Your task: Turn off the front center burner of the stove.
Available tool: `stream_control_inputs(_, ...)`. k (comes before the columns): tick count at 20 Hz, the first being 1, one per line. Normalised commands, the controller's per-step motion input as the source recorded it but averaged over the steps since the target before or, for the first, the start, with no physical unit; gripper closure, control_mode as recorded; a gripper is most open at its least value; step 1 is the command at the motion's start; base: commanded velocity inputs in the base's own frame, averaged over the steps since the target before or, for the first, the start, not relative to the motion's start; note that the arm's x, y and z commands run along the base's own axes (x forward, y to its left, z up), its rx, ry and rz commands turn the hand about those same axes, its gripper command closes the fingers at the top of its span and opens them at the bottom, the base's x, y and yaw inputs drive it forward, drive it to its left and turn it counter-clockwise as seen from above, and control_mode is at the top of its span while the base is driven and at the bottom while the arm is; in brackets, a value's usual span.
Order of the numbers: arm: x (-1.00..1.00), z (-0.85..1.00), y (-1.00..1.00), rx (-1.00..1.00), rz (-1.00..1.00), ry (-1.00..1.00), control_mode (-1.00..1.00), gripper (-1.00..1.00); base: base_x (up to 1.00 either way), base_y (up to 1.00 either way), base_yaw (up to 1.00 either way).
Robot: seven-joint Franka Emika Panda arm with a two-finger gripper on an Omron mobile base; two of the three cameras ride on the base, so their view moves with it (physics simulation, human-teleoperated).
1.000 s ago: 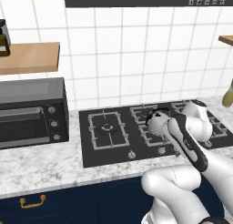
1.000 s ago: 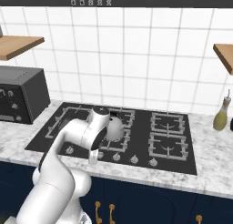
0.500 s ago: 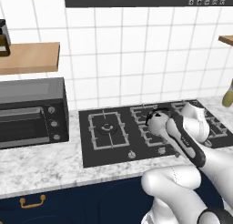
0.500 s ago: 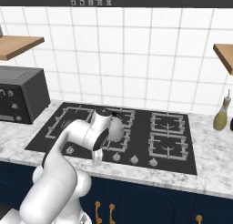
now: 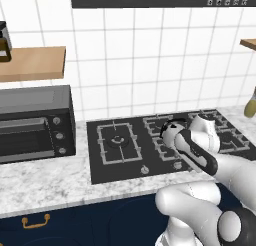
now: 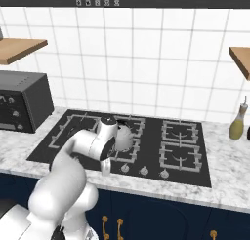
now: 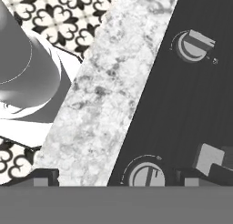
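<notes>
On marble counter, black glass stove (image 5: 125, 157), grey grates.

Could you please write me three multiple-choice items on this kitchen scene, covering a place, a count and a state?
1. Seen from the robot, where is the toaster oven relative to the stove?
A. Right of it
B. On top of it
C. Left of it
2. How many stove knobs show in the hand view?
A. One
B. Two
C. Four
3. How do the fingers stand?
A. Apart, with a knob between them
B. Shut on a knob
C. Shut on nothing

Answers: 1 C, it sits beside the stove's left edge. 2 B, one knob is near the top and one is at the bottom. 3 A, the tips stand wide of the lower knob.
</notes>
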Motion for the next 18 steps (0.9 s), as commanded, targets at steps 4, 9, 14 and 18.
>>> stream_control_inputs(4,0.00,-0.13,0.00,-0.02,0.03,0.00,-1.00,-1.00,0.00,0.00,0.00)
stream_control_inputs(9,0.00,-0.21,0.00,-0.04,0.04,0.00,-1.00,-1.00,0.00,0.00,0.00)
stream_control_inputs(14,0.17,-0.24,0.00,-0.04,0.02,0.00,-1.00,-1.00,0.00,0.00,0.00)
stream_control_inputs(18,0.34,-0.08,0.00,0.00,0.00,0.00,-1.00,-1.00,0.00,0.00,0.00)
